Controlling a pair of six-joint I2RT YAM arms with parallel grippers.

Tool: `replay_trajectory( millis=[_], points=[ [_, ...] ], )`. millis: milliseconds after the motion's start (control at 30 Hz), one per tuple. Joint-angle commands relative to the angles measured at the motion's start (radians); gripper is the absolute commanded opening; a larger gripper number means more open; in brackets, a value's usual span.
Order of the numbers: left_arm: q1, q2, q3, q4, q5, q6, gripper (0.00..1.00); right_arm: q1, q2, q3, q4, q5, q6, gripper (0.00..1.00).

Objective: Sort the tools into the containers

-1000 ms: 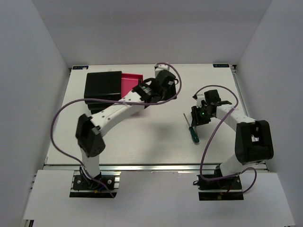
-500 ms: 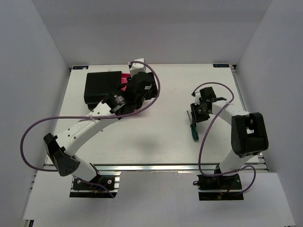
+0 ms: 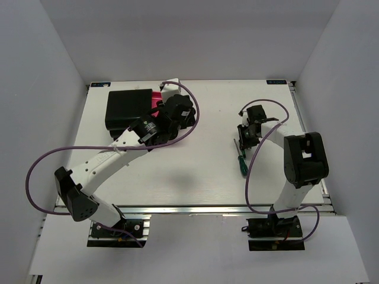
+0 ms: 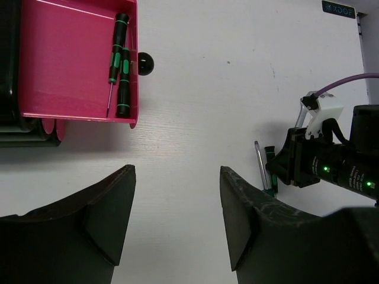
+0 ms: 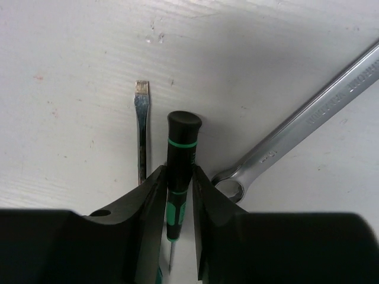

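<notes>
We squeeze the thin black screwdriver (image 5: 182, 142) in our right gripper (image 5: 177, 177) — likely to carry it to the open pink drawer (image 4: 65, 71) at 10 o'clock on the table (image 3: 195, 177). Our right arm (image 3: 302, 160) bends low at 3 o'clock — our left gripper (image 4: 177, 201) hangs partly open and empty by the drawer.

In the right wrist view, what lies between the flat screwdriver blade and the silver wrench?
A slim black-handled screwdriver, held in the right gripper, lies between the flat blade and the wrench; the right wrist view shows it.
</notes>
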State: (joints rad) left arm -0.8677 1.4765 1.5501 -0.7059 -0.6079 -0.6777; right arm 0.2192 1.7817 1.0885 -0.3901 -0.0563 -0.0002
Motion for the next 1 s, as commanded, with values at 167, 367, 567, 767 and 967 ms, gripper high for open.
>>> replay_trajectory(
  millis=[167,367,567,767,967],
  points=[
    [-0.002,-0.094,0.005,-0.07,-0.059,-0.023,0.69,0.029,0.036,-0.025,0.028,0.102,0.008,0.01],
    [-0.002,-0.159,-0.031,-0.107,-0.098,-0.051,0.69,0.028,0.001,0.107,0.013,-0.028,-0.027,0.0],
    [-0.004,-0.232,-0.076,-0.104,-0.107,-0.089,0.69,0.064,0.083,0.529,-0.116,-0.243,-0.034,0.0],
    [0.001,-0.31,-0.142,-0.087,-0.131,-0.128,0.7,0.176,0.228,0.87,-0.099,-0.537,0.045,0.0],
    [0.001,-0.357,-0.157,-0.067,-0.148,-0.126,0.7,0.337,0.38,1.105,0.1,-0.579,0.195,0.0]
  ],
)
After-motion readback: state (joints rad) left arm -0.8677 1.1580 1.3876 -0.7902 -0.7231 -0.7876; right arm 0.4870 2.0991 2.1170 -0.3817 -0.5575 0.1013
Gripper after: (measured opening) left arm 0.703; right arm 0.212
